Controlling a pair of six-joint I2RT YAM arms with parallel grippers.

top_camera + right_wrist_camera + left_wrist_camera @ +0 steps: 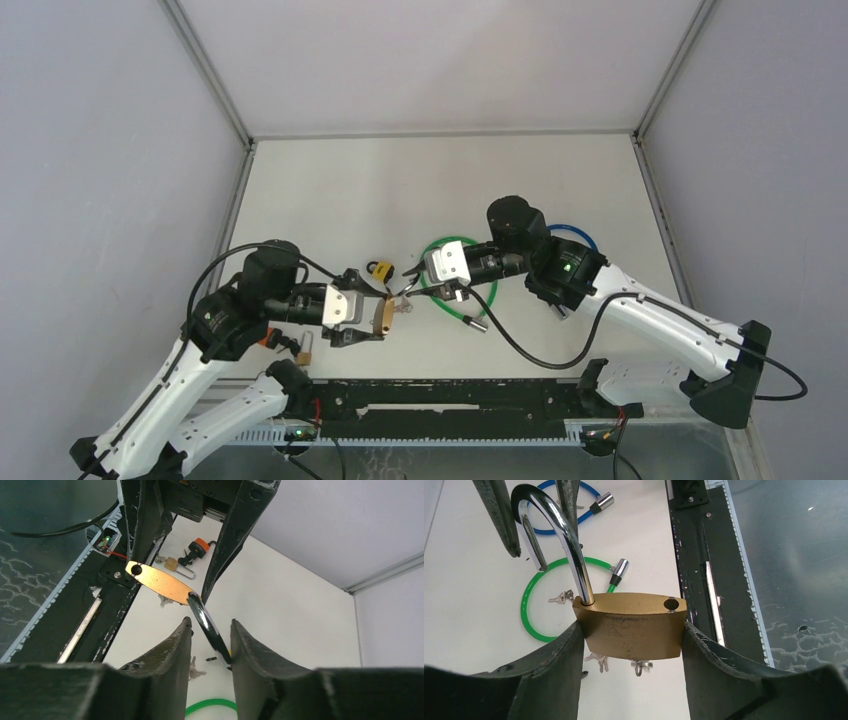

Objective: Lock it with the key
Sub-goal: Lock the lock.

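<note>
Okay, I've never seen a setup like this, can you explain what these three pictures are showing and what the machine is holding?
These are two robot arms bolted at the near edge of a white table. The wide picture looks down from above and behind them. The other two come from small cameras on each wrist, so the dark shapes at the bottom are that arm's own fingers.

The left gripper is clamped on the body of a brass padlock, whose steel shackle is swung open. The right gripper has its fingers on either side of that shackle; whether they are pinching it yet I cannot tell.

On the table lie a green cable loop, a blue cable loop, loose keys and a small yellow padlock.
</note>
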